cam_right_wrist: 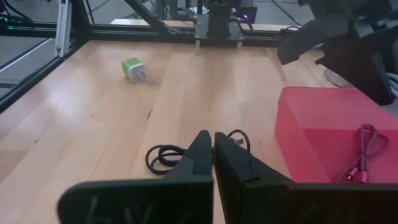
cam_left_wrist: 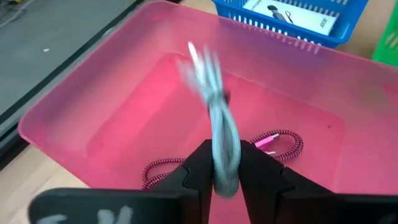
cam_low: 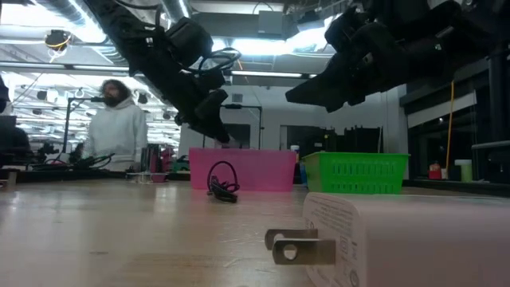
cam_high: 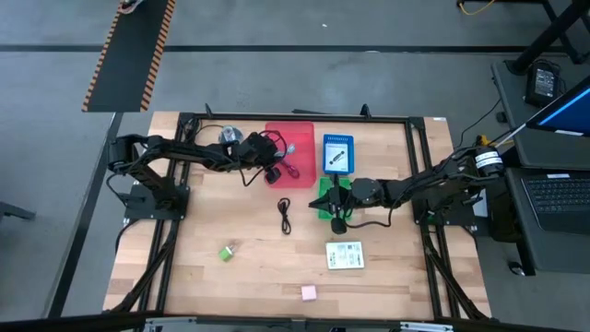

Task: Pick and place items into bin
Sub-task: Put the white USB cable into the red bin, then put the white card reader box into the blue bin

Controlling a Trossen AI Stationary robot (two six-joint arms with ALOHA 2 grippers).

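Your left claw [cam_left_wrist: 225, 171] is clamped on a grey cable [cam_left_wrist: 214, 106] over the pink bin [cam_left_wrist: 93, 106]; right claw [cam_right_wrist: 213, 155] shut, empty, above the surface [cam_right_wrist: 93, 118] nr the black cable [cam_right_wrist: 163, 155].

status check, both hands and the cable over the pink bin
Left hand shut on pale grey cable, over pink plastic bin. Right hand shut, empty, above green basket. Black coiled cable on table, nothing blocking.

Grey floor [cam_high: 277, 78], hazard-stripe mat [cam_high: 129, 51], laptop [cam_high: 562, 194] at side.
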